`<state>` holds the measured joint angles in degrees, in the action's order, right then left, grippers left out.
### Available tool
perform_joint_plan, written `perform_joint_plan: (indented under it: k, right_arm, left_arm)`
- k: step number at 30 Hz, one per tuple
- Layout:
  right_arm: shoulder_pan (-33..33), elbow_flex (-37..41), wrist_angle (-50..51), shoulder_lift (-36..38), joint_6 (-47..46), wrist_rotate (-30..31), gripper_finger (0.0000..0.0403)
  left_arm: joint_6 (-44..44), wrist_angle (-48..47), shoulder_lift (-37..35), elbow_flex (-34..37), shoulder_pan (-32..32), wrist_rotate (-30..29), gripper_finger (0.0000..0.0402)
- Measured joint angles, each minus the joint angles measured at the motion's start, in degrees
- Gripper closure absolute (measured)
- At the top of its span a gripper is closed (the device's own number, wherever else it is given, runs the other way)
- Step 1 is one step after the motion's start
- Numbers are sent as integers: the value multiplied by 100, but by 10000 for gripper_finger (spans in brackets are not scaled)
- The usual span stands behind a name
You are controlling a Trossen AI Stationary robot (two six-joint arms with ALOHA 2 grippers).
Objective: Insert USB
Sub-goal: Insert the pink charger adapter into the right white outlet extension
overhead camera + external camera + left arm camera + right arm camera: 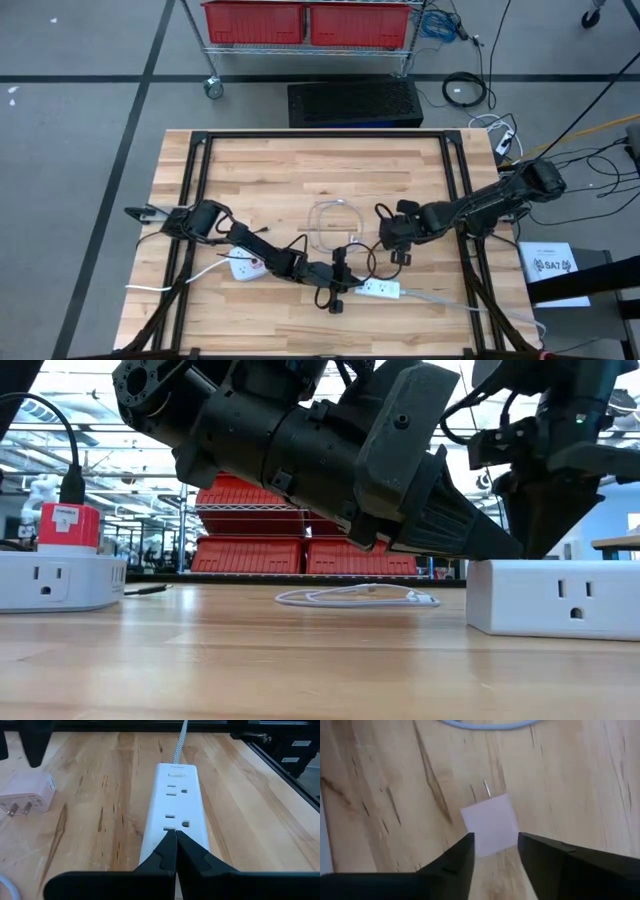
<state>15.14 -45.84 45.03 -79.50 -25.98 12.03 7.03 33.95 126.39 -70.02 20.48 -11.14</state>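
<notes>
A white power strip [176, 800] lies on the wooden table, its braided cord leading away. My left gripper [175, 836] is shut, its tips on the strip's near end. A small white charger cube [489, 822] lies on its side on the table, its two prongs [486, 788] pointing away from the strip. My right gripper [494, 851] hangs over it, pointing down, open, one finger on either side of the cube and clear of it. A coiled white cable [334, 224] lies flat at mid-table. My left gripper rests its shut fingertips on the strip's top face [175, 826], at the end farthest from the switch, beside the last outlet. The fingers slant down from the table's left and lie along the strip. The strip lies flat on the table.
A second white power strip [243, 266] with a red plug [68, 525] and a black cord lies under the left arm. Black frame rails [462, 190] run along the table's sides. Bare wood lies toward the far edge.
</notes>
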Motion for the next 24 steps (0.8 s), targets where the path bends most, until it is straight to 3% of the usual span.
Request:
perform_joint_plan:
  k: [6,11,19,24]
  right_arm:
    - [-126,-2,33,-69,380,13,161]
    - [-136,-2,9,-401,944,5,131]
    - [-134,-2,-197,-1002,1318,-235,143]
    - [-134,-14,-337,-1028,1086,-618,218]
  left_arm:
    - [13,-7,0,0,-13,25,395]
    - [11,-9,2,0,-17,35,396]
    - [9,-13,2,0,-17,36,395]
    - [4,-15,2,0,-23,36,396]
